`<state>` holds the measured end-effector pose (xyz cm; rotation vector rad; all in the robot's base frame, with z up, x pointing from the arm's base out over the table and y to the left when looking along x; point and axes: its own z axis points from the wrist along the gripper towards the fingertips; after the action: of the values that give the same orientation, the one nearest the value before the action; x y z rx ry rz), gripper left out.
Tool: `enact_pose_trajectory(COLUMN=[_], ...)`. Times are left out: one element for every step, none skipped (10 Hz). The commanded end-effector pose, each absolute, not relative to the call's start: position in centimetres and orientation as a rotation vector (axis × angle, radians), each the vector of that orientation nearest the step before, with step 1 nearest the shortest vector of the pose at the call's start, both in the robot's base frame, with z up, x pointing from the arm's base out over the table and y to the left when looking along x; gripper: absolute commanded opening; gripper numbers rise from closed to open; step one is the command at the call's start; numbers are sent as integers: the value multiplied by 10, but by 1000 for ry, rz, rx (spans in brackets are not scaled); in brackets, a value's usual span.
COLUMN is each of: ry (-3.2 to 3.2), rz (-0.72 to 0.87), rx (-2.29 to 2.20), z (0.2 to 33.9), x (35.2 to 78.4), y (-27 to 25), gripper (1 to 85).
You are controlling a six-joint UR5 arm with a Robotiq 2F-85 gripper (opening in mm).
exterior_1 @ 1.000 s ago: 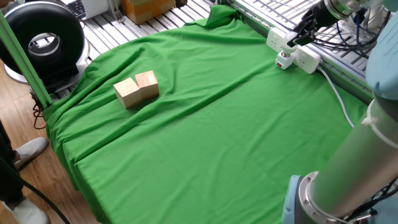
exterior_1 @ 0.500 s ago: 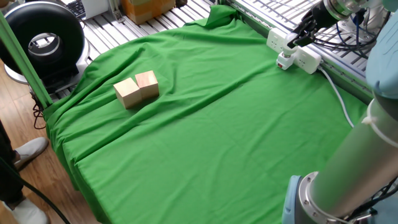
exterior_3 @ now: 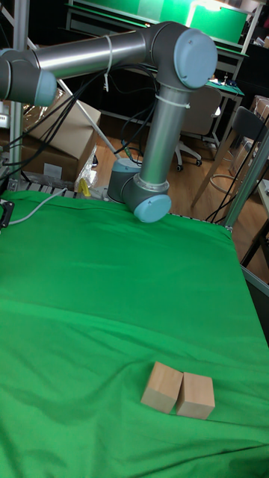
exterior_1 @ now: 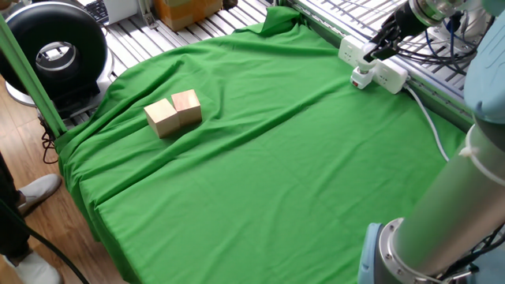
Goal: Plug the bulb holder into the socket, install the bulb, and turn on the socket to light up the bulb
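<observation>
Looking across the table point(exterior_1: 260, 181) in the fixed view, we see a green cloth point(exterior_1: 276, 142) covering its whole top, with the socket point(exterior_1: 372, 65), a long white strip, lying at the far right corner. Its white cable point(exterior_1: 430, 122) trails from the near end toward the right edge of the cloth. The bulb holder point(exterior_1: 360, 78), a small white block, sits against the near side of the socket; we cannot tell from this view whether its prongs are seated in an outlet. The gripper point(exterior_1: 382, 41) hangs directly over the socket, its dark fingers slanting down to the white bulb on the holder. They appear close together, but we cannot tell how far the jaws stand apart, only that they hold the bulb. We cannot pick out the bulb in the tall fixed view.

Two wooden blocks point(exterior_1: 173, 113) rest side by side and touching on the left part of the cloth, well apart from the socket. A black round fan point(exterior_1: 55, 51) stands beyond the table's left edge.

In the tall fixed view, we see the arm point(exterior_3: 161, 112) rise from its base point(exterior_3: 142, 198) at the far edge of the cloth point(exterior_3: 112, 299) and reach out of the picture to the left. The same wooden blocks point(exterior_3: 178, 390) lie near the front. The cable point(exterior_3: 33, 208) enters at the left edge.
</observation>
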<state>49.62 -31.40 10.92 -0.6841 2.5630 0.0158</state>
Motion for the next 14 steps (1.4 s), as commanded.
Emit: enact_pose_trajectory(ry=[2570, 2564, 2567, 2568, 2563, 2551, 2541, 2540, 2534, 2531, 2531, 2534, 2554, 2577], rz=[1, 13, 21, 25, 34, 29, 34, 55, 62, 67, 64, 49, 40, 29], rx=[-636, -618, -567, -548, -535, -523, -518, -514, -535, -543, -545, -550, -553, -555], z=[111, 112, 114, 115, 115, 117, 118, 118, 117, 116, 116, 114, 110, 108], x=[501, 503, 507, 508, 510, 513, 515, 515, 515, 516, 516, 517, 514, 509], y=[-317, -314, -312, -311, -309, -310, -309, -305, -303, -302, -302, -305, -308, -311], gripper=[10, 10, 10, 10, 10, 23, 77, 160, 340, 467, 517, 520, 517, 510])
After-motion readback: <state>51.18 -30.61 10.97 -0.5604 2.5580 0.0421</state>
